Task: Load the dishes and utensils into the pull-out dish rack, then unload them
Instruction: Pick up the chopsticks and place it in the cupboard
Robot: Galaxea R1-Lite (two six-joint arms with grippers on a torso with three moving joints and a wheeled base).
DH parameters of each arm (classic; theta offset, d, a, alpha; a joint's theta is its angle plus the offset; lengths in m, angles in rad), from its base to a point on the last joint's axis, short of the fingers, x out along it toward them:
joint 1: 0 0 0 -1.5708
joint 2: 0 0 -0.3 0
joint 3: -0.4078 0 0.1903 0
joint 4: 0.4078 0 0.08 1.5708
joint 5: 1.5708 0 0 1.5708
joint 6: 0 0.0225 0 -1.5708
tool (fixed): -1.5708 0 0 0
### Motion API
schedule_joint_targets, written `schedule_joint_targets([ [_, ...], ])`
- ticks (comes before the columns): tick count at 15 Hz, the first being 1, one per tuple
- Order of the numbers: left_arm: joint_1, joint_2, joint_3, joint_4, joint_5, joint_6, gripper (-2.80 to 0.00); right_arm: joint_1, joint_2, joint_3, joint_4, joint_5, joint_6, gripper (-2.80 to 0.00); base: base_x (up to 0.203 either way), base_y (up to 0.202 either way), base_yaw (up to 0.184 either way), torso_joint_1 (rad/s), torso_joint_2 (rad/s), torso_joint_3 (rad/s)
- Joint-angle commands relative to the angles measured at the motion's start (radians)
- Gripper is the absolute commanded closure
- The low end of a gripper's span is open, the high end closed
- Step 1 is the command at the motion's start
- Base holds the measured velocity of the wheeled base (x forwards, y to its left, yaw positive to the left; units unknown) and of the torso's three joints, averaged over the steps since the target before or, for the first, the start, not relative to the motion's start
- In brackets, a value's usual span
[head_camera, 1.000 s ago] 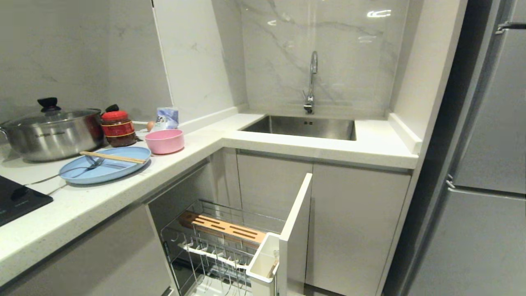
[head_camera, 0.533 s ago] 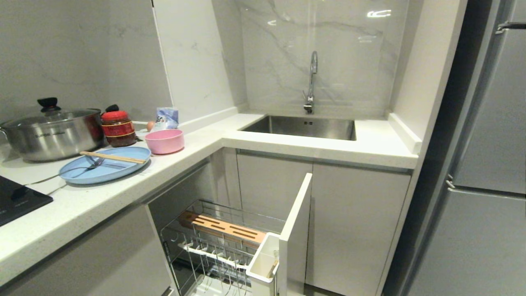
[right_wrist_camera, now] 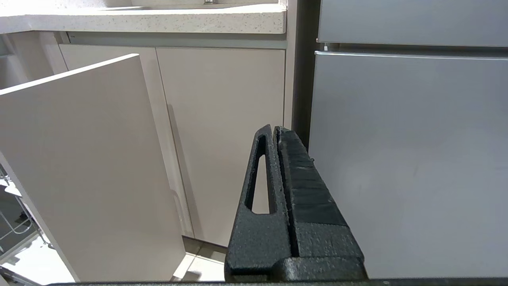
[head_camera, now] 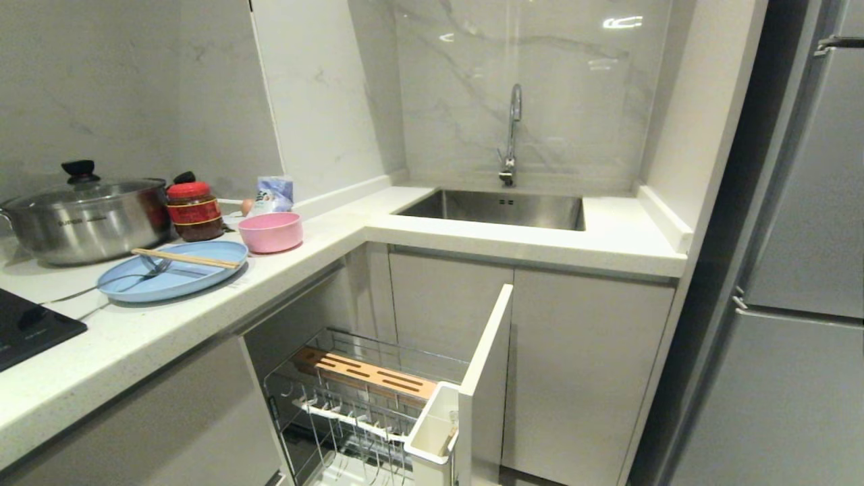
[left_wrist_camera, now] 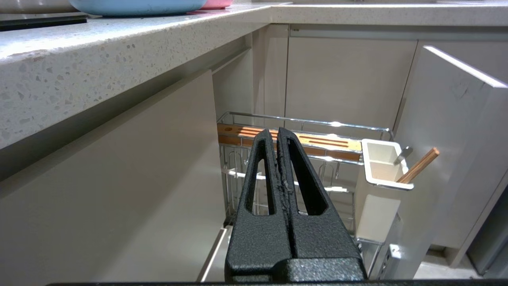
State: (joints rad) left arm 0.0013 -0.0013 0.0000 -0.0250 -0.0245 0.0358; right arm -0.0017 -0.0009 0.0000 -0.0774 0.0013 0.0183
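The light-blue plate lies on the left counter with the wooden chopsticks and the silver fork across it. Beside it stands the pink bowl. Below, the pull-out dish rack is drawn out, with its wooden strip, white utensil cup and tall front panel. My left gripper is shut and empty, below counter height, pointing at the rack. A wooden stick and a metal tip poke out of the cup. My right gripper is shut and empty, facing the cabinet doors. Neither arm shows in the head view.
A steel pot with a glass lid and a red-lidded jar stand behind the plate. A black hob lies at the near left. The sink with its faucet is in the corner, and a grey fridge fills the right.
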Motion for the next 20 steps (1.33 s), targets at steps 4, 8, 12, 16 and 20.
schedule_joint_targets([
  [4, 0.000, 0.003, 0.012, -0.001, 0.000, -0.007, 0.00, 0.000, -0.001, 0.026, -0.001, 0.000, 0.000, 0.00, 0.000, 0.000, 0.000, 0.001, 0.00, -0.021],
  [8, 0.000, 0.003, 0.012, -0.002, 0.000, -0.004, 0.00, 0.000, -0.001, 0.026, -0.001, 0.000, 0.000, 0.00, 0.000, 0.000, 0.000, 0.002, 0.00, -0.167],
  [12, 0.000, 0.001, 0.012, -0.003, 0.000, -0.004, 0.00, 0.000, -0.001, 0.026, -0.001, 0.000, 0.000, 0.00, 0.000, 0.000, 0.000, 0.002, 0.00, -0.193],
  [16, 0.000, 0.001, 0.012, -0.003, -0.002, -0.003, 0.00, -0.001, -0.001, 0.026, -0.001, 0.000, 0.000, 0.00, 0.000, 0.000, 0.000, 0.003, 0.00, -0.201],
  [20, 0.000, 0.001, 0.012, -0.003, -0.002, -0.005, 0.00, 0.000, -0.001, 0.026, -0.001, 0.000, 0.000, 0.00, 0.000, 0.000, 0.000, 0.003, 0.00, -0.196],
])
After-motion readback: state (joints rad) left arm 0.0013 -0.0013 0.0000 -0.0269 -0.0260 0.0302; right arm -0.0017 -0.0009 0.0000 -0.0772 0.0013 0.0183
